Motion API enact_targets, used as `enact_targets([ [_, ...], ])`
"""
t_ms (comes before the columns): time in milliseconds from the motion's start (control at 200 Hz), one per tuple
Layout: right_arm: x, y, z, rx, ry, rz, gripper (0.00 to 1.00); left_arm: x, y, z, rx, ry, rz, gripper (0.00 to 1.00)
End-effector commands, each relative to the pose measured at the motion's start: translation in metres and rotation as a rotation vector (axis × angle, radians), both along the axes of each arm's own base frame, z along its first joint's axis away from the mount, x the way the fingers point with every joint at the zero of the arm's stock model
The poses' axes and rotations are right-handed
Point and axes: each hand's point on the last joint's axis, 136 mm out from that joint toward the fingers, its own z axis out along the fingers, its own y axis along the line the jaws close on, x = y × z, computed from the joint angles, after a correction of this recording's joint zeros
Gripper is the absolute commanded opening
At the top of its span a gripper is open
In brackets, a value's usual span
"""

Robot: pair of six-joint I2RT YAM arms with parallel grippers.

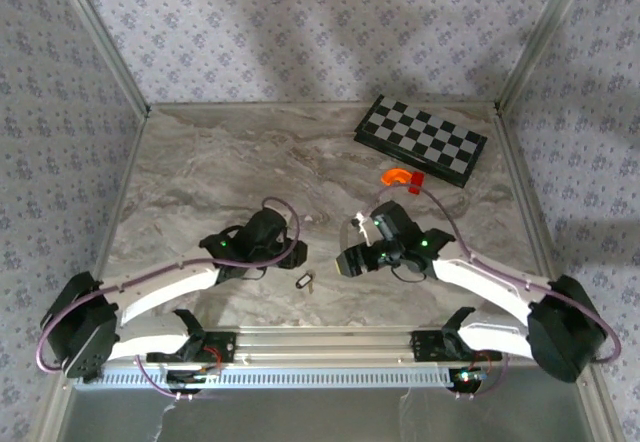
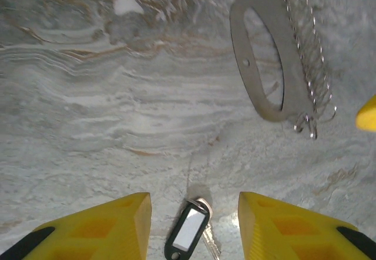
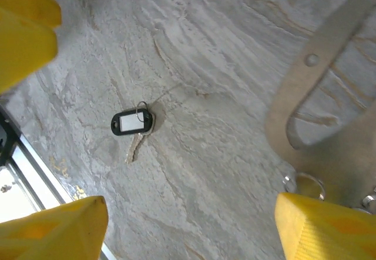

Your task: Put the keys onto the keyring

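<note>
Nearest you, your left gripper (image 2: pixel 194 200) is hovering with its fingers (image 2: pixel 100 227) half apart on either side of the black-tagged key (image 2: pixel 187 232), which is lying untouched on the table (image 2: pixel 117 107), while farther off your right gripper (image 3: pixel 191 204) is standing wide, one finger (image 3: pixel 323 227) just beside the keyring strap (image 3: pixel 317 60), contact unclear.

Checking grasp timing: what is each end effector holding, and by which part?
Nothing looks gripped. Left end effector: tagged key lies untouched between its fingers. Right end effector: open, keyring strap beside one finger.
</note>
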Motion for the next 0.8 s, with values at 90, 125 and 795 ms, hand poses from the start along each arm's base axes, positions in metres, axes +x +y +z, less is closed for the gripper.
enact_targets([
  [90,0.004,0.035,-0.001,-0.090,-0.077,0.084,0.66,0.008,0.018,0.015,-0.088,-0.029,0.073,0.46],
  [125,0.005,0.038,-0.005,-0.109,-0.077,0.091,0.63,0.008,0.020,0.017,-0.093,-0.037,0.076,0.46],
  [795,-0.005,0.088,-0.051,-0.280,0.003,0.236,0.36,0.006,0.054,0.016,-0.136,-0.060,0.147,0.50],
])
